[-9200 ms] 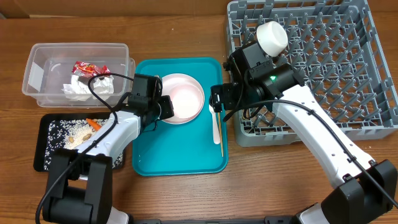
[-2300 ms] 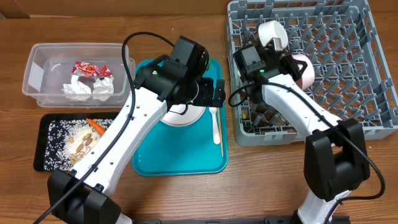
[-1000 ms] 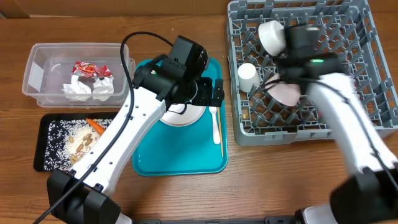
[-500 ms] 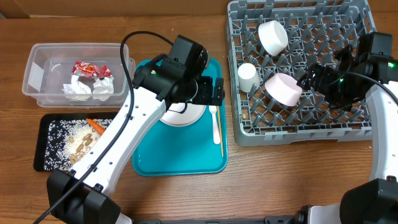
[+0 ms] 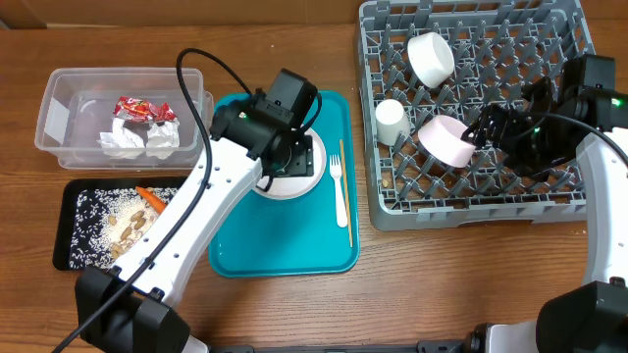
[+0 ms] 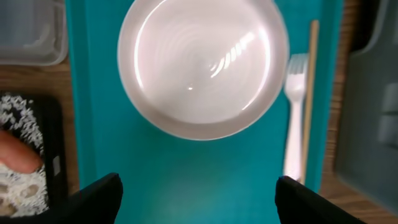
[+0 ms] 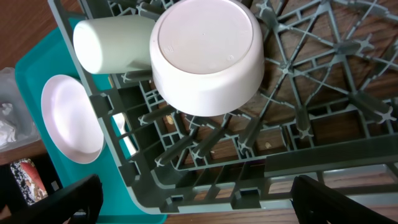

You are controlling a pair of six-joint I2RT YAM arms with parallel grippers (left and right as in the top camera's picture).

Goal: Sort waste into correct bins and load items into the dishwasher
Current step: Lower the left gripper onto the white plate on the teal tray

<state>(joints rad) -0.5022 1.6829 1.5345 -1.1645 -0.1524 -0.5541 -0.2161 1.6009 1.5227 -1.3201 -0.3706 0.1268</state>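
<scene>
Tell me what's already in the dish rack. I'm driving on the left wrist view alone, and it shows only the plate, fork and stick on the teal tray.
Observer: Three items, all in the left half of the grey rack: a white bowl near the far edge, a small white cup standing upside down, and a pinkish bowl resting tilted.
Operator: And where is the other arm, so I don't run into it?
Observer: The right gripper is over the rack, just right of the pinkish bowl and facing its base. It is open and holds nothing.
</scene>
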